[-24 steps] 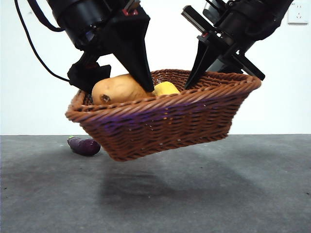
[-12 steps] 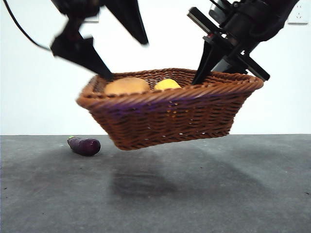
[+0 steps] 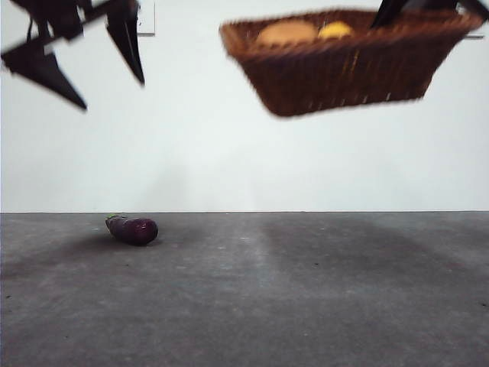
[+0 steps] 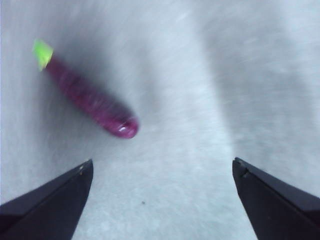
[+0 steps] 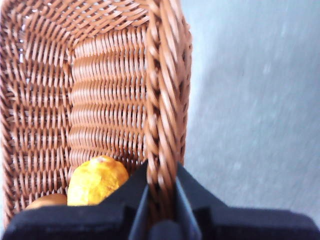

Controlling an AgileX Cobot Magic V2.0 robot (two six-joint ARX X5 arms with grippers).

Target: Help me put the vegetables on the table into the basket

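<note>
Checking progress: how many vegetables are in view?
3: potato and corn cob in the raised basket held by the right gripper; eggplant on the table.

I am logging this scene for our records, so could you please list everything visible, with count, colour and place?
basket: one, dark-brown wicker, lifted high above the table, held by its rim.
potato: one, brown-orange, inside the basket.
corn cob: one, yellow, inside the basket beside the potato.
eggplant: one, dark purple with a green stem, lying on the table, outside the basket.
table: one, dark grey.
wall: one, white, behind the table.
right gripper: one, black, clamped on the basket's rim.
left gripper: one, black, open and empty, in the air above the eggplant.
</note>
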